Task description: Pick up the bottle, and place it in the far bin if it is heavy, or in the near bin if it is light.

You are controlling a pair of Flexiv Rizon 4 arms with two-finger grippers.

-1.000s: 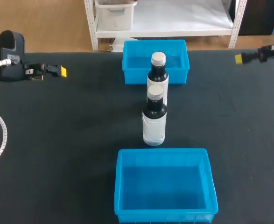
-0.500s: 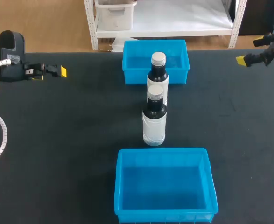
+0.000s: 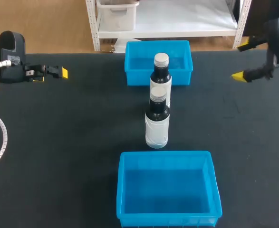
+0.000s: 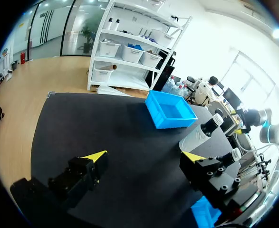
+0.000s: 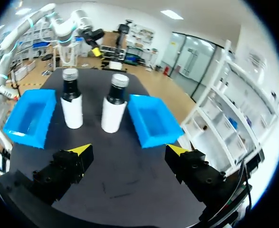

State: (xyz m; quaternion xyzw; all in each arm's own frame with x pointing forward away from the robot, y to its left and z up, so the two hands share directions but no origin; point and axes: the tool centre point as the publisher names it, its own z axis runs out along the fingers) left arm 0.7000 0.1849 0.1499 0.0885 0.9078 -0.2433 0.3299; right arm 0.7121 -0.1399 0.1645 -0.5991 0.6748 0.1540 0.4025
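The left gripper [image 3: 58,72] is kept unmoved, open and empty, the near bottle [image 3: 157,124] and far bottle [image 3: 160,71] are left upright between near bin [image 3: 121,190] and far bin [image 3: 129,61], and the right gripper [image 3: 241,61], open and empty, has been turned and brought inward.

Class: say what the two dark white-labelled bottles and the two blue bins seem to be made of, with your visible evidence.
The near dark white-labelled bottle and the far dark white-labelled bottle: glossy dark glass or plastic, unclear which; highlights on their shoulders. The near blue open-topped bin and the far blue open-topped bin: probably moulded plastic; even colour, smooth walls, faint sheen.
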